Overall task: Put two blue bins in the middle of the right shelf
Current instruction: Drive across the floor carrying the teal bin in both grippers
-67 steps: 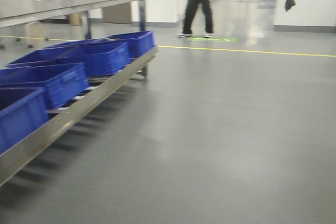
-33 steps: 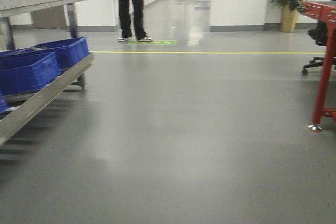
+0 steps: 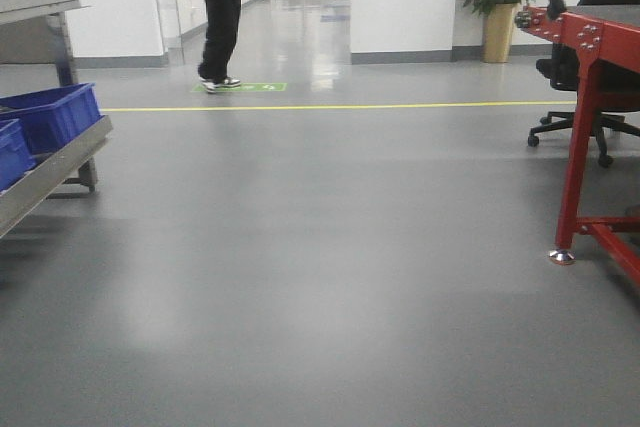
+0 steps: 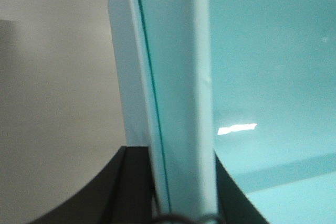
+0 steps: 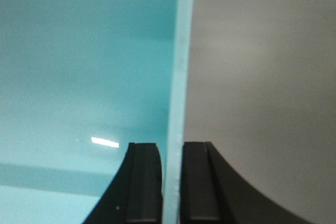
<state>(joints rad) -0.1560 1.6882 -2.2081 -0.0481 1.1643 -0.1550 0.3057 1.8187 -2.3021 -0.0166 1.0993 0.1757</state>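
While blue bins [image 3: 55, 112] sit on a steel rack [image 3: 60, 162], grey floor [image 3: 320, 277] gleams.

The left gripper [image 4: 181, 195] sits at the bottom centre of its wrist view, with dark fingers [image 4: 128, 187] pressed against both faces of an upright bin wall [image 4: 173, 77]. The right gripper [image 5: 172, 153], also at bottom centre, pinches a thin bin rim [image 5: 178, 51] between its two fingers [image 5: 144, 182].

The left gripper [image 4: 181, 187] has matt black fingers [image 4: 131, 182] whose outer flanks curve outward. A thin dark loop [image 4: 168, 217] shows low between them. The right gripper [image 5: 172, 182] has two matt black fingers [image 5: 144, 182], straight-edged on the inner side and curved on the outer.
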